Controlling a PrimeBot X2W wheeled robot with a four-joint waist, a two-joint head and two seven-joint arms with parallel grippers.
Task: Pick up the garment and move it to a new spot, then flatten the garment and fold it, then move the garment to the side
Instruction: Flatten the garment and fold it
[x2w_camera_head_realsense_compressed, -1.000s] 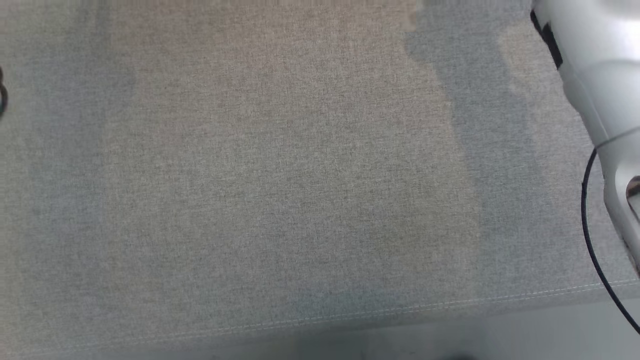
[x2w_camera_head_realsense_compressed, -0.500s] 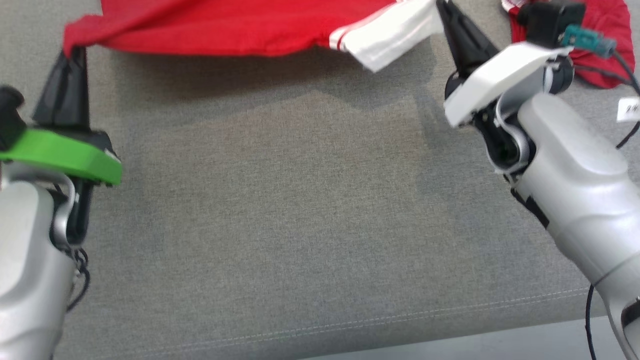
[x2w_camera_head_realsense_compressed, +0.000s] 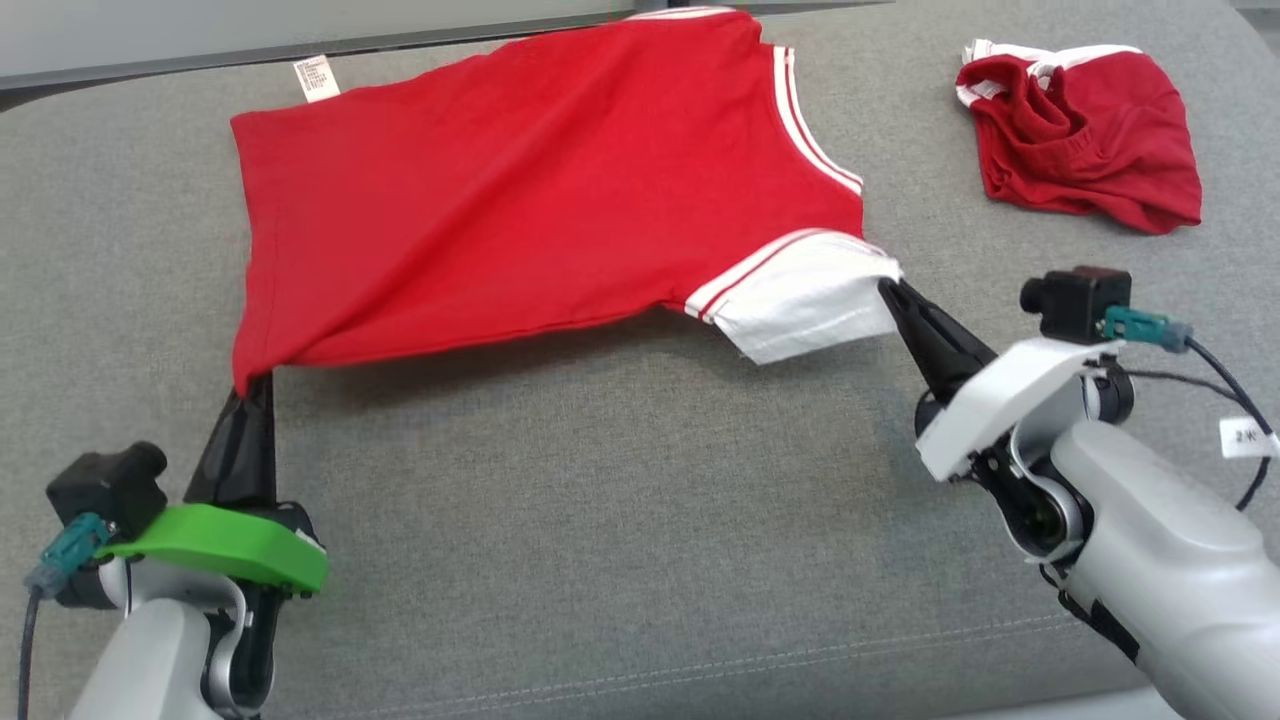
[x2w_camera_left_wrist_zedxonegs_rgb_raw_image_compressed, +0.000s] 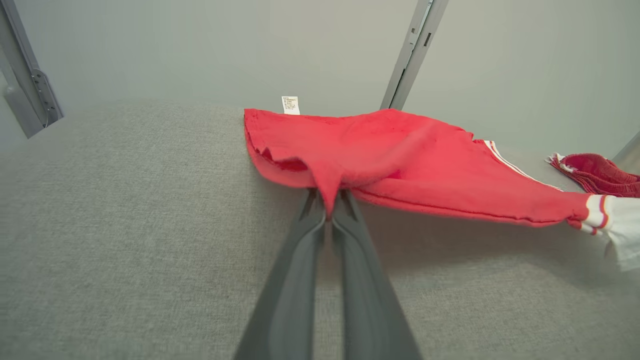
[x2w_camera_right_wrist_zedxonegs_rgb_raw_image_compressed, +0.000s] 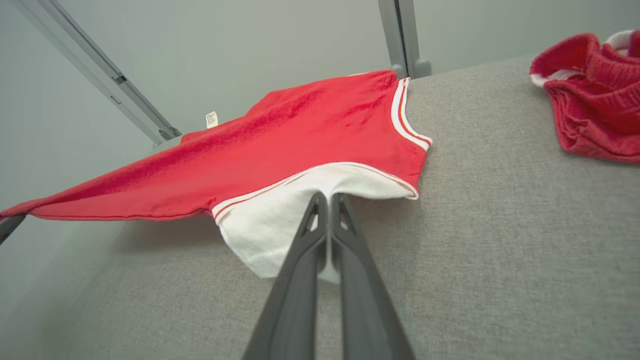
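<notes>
A red garment (x2w_camera_head_realsense_compressed: 520, 210) with white striped sleeve trim is stretched above the grey cushion, its far edge resting near the back. My left gripper (x2w_camera_head_realsense_compressed: 245, 385) is shut on its near left corner; the left wrist view shows that corner of the garment (x2w_camera_left_wrist_zedxonegs_rgb_raw_image_compressed: 350, 160) pinched by my left gripper (x2w_camera_left_wrist_zedxonegs_rgb_raw_image_compressed: 330, 210). My right gripper (x2w_camera_head_realsense_compressed: 890, 290) is shut on the white sleeve (x2w_camera_head_realsense_compressed: 800, 305) at the right; the right wrist view shows the white sleeve (x2w_camera_right_wrist_zedxonegs_rgb_raw_image_compressed: 280, 215) caught at the tips of my right gripper (x2w_camera_right_wrist_zedxonegs_rgb_raw_image_compressed: 329, 197). The near edge hangs off the surface between both grips.
A second red garment (x2w_camera_head_realsense_compressed: 1080, 140) lies crumpled at the back right of the grey cushion (x2w_camera_head_realsense_compressed: 620, 520). The cushion's front seam runs along the bottom. A white care label (x2w_camera_head_realsense_compressed: 315, 77) sticks out at the garment's far left corner. Grey frame posts (x2w_camera_right_wrist_zedxonegs_rgb_raw_image_compressed: 400, 35) stand behind.
The head camera has tilted up, so the whole picture shifted down and the garment and both arms came into view. Both grippers stay shut on the garment.
</notes>
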